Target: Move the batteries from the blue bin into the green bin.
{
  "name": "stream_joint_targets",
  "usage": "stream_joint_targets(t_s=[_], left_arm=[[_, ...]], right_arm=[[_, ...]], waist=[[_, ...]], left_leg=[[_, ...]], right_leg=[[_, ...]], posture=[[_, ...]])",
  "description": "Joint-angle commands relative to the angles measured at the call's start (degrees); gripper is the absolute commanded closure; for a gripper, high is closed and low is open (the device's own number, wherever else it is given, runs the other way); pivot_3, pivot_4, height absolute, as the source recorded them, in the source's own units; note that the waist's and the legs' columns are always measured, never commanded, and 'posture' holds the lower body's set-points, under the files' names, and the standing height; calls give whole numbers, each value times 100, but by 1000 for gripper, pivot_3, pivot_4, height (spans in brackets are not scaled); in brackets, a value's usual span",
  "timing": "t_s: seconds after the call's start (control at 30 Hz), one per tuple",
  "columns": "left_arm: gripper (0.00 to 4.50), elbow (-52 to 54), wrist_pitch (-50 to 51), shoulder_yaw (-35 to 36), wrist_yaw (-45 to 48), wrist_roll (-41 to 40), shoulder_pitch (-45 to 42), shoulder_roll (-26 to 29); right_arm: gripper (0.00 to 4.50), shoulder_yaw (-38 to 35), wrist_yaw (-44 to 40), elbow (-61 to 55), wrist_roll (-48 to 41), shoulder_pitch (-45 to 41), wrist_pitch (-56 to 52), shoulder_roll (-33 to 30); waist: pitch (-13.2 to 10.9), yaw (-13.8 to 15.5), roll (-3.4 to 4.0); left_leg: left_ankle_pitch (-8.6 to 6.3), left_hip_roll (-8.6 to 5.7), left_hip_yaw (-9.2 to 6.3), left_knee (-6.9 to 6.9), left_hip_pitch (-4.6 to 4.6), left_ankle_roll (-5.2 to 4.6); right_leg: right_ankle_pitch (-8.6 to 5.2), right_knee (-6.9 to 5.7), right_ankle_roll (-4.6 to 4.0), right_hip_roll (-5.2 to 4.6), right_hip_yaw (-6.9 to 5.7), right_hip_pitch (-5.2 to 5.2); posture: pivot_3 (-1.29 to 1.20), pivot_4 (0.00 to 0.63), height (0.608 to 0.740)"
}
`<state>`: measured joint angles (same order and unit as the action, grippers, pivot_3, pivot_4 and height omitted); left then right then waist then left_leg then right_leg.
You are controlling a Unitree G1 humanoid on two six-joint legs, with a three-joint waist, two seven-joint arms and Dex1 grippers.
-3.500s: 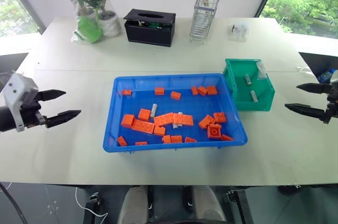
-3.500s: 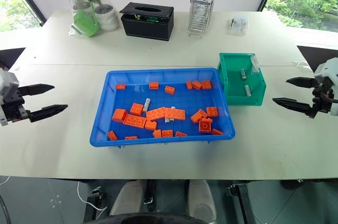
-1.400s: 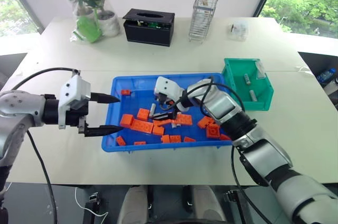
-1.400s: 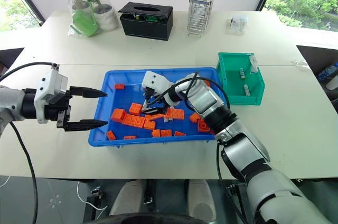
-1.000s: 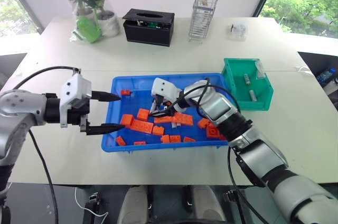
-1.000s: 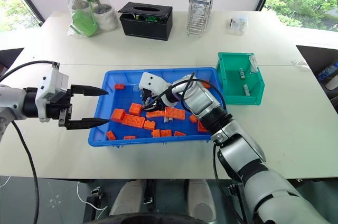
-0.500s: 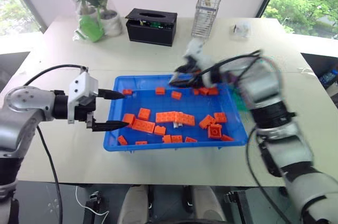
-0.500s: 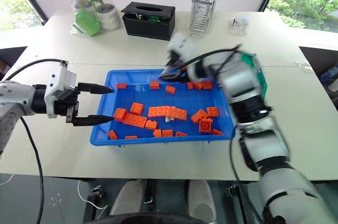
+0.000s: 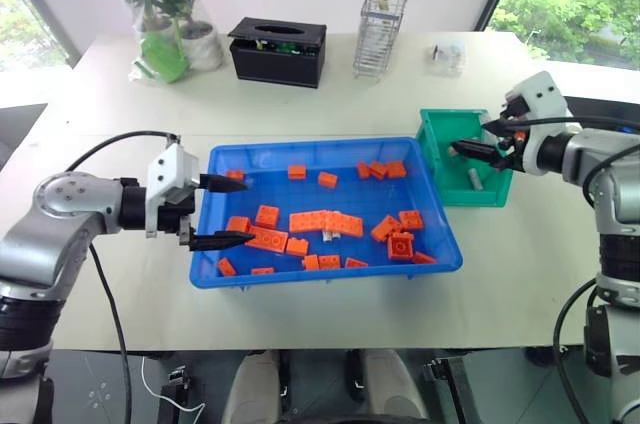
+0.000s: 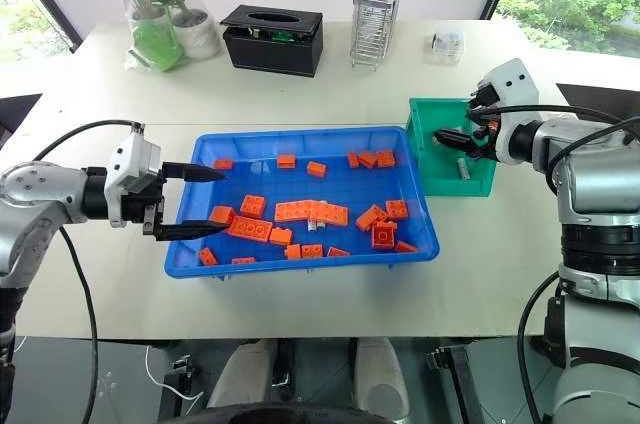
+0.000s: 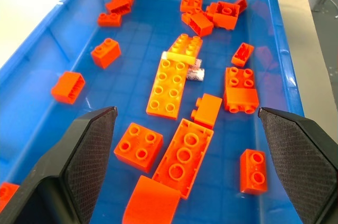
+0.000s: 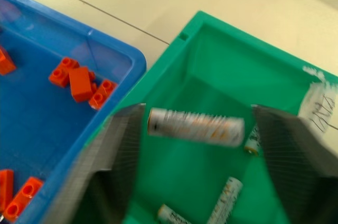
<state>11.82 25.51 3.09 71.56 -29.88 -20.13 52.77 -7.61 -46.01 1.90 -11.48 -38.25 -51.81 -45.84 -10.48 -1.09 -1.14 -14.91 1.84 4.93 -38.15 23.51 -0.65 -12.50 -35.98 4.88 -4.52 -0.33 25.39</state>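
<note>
1. Right wrist view: the right gripper (image 12: pixel 193 145) hangs over the green bin (image 12: pixel 211 71), fingers wide apart, a battery (image 12: pixel 195 126) loose between them, lying crosswise.
2. The left gripper (image 9: pixel 225 212), also spread, sits at the blue bin's (image 9: pixel 330 274) left edge.
3. The two remaining batteries lie mid-bin among bricks (image 11: pixel 171 86), nearer the left gripper, but the right one's turn next, I'd say.

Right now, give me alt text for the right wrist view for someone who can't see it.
A silver-grey cylindrical battery falls between the open right end effector fingers over the deep teal-green plastic bin, where more batteries lie. Beside it is a corner of the bright-blue plastic tray holding orange toy bricks.
</note>
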Motion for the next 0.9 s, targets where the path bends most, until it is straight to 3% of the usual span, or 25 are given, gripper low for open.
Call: stream_joint_targets(t_s=[0.03, 0.23, 0.43, 0.7, 0.9], left_arm=[[0, 60, 5, 70, -15, -30, -153, 7], [0, 125, 59, 87, -19, -68, -192, 26], [0, 190, 115, 57, -56, -76, -261, 26], [0, 661, 381, 256, -314, -295, -57, -5], [0, 908, 490, 363, -492, -393, 192, 41]], right_arm=[[53, 104, -231, -181, -100, -274, 446, -160], [53, 902, -1666, -1119, -794, -282, 591, -304], [53, 1995, -2440, -1680, -860, -3, 945, -256], [53, 2993, -2010, -1046, -58, 8, 1474, 402], [53, 3157, -1861, -422, 240, -57, 1755, 772]], waist=[[0, 8, 0], [-1, 8, 0], [-1, 37, -4], [-1, 30, -7], [-1, 30, -9]], left_leg=[[0, 0, 0, 0, 1, 0], [-1, 1, -7, 3, 4, -2], [-1, 2, -9, -2, 4, -2], [-1, 0, -8, -6, 4, -1], [0, 0, -7, -6, 4, -1]], right_leg=[[0, 1, 0, 0, 0, 0], [2, 1, 6, 3, -2, 0], [-1, 1, 1, 0, -2, -3], [-2, 0, -1, -2, -2, -3], [-1, -4, 0, 0, -2, -3]], posture=[[0, 150, 736], [0, 150, 736], [0, 150, 736], [0, 150, 736], [0, 150, 736]])
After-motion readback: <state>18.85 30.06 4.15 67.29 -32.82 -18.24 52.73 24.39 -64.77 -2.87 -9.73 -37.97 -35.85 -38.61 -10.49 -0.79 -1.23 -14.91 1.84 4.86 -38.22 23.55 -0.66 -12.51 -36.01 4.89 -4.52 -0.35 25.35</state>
